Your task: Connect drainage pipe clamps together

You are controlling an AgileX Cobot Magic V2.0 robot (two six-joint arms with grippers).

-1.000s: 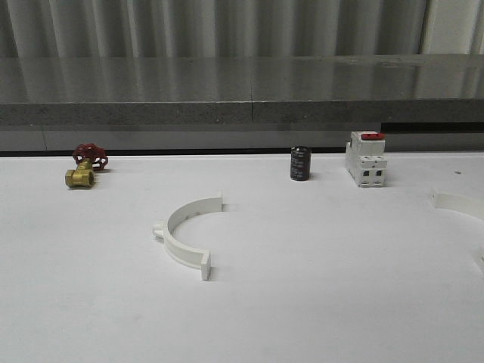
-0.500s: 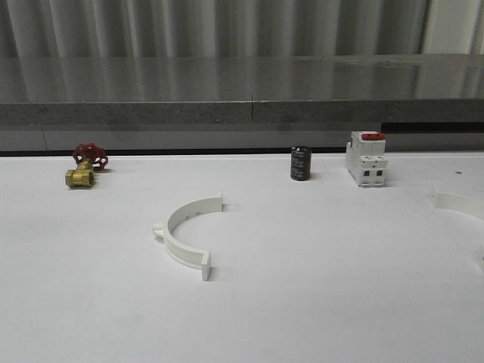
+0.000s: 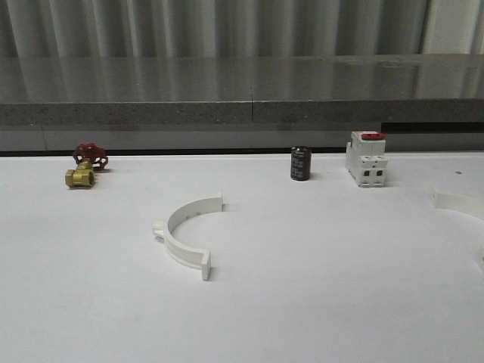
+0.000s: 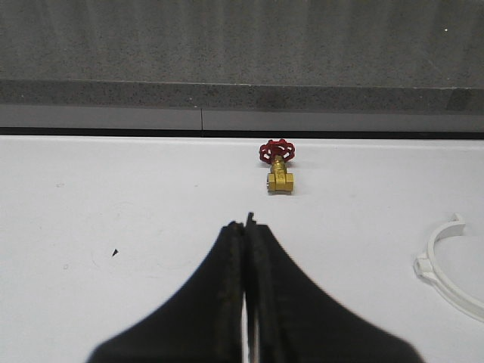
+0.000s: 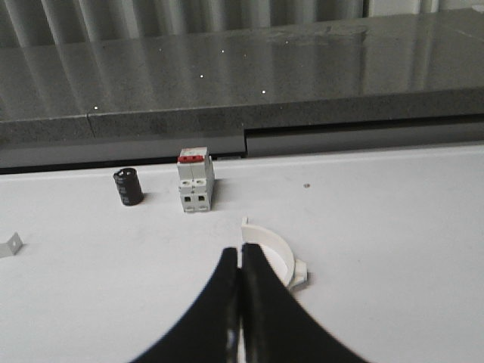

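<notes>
One drainage pipe clamp half [image 3: 171, 231], a white half-ring with end tabs, lies on the white table left of centre, its open side facing right. It also shows at the edge of the left wrist view as a clamp half [image 4: 432, 254]. The second clamp half [image 3: 458, 203] lies at the table's far right edge, partly cut off. In the right wrist view this clamp half [image 5: 277, 246] sits just beyond my right gripper [image 5: 240, 254], which is shut and empty. My left gripper [image 4: 246, 227] is shut too, with nothing in it, hovering over bare table short of the valve.
A brass valve with a red handwheel [image 3: 85, 168] stands at the back left. A black cylinder [image 3: 300, 163] and a white breaker with a red switch [image 3: 366, 159] stand at the back centre-right. A grey stone ledge [image 3: 242, 102] runs behind the table.
</notes>
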